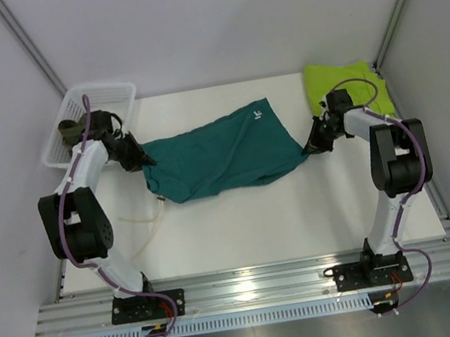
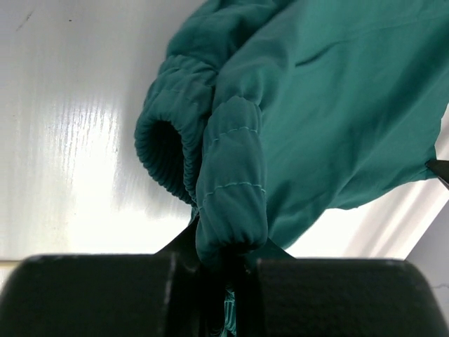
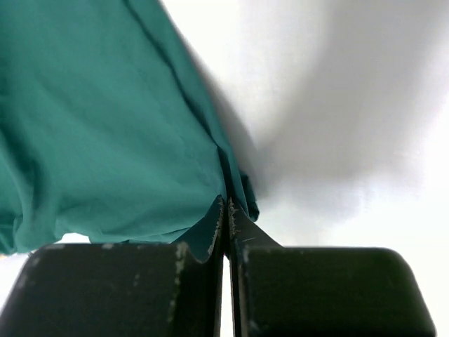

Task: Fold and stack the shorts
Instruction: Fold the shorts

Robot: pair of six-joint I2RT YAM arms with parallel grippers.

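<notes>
The teal shorts with a small white logo are stretched across the table's middle between both grippers. My left gripper is shut on the elastic waistband at the shorts' left end; the bunched waistband sits between its jaws. My right gripper is shut on the hem at the shorts' right end. The cream drawstring trails on the table below the left end. The lime-green shorts lie folded at the back right. The dark olive shorts lie in a basket at the back left.
A white plastic basket stands at the back left corner, behind my left arm. Grey walls close in on both sides. The metal rail with the arm bases runs along the near edge.
</notes>
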